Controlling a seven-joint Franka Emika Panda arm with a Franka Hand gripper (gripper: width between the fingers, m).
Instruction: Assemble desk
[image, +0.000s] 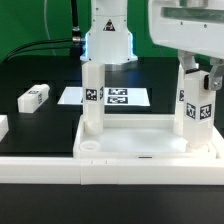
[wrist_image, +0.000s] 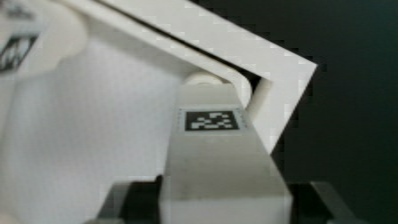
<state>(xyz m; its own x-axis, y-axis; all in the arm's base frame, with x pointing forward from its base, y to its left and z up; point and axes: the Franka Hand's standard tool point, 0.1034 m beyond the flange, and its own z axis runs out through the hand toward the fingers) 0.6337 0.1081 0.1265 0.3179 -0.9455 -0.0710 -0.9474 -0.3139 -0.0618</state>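
Observation:
The white tray-like tabletop (image: 140, 152) lies rim-up at the front of the table. One white leg (image: 92, 100) with tags stands upright in its far corner on the exterior view's left. My gripper (image: 197, 72) is shut on a second tagged leg (image: 195, 108), which stands upright at the near corner on the exterior view's right. In the wrist view this leg (wrist_image: 222, 150) runs from between my dark fingers (wrist_image: 143, 203) down to the corner of the tabletop rim (wrist_image: 267, 62). Its lower end is just inside the rim.
A loose white leg (image: 33, 96) lies on the black table at the exterior view's left, and another white part (image: 2, 126) sits at the edge. The marker board (image: 125, 97) lies behind the tabletop. A long white border rail (image: 40, 167) runs along the front.

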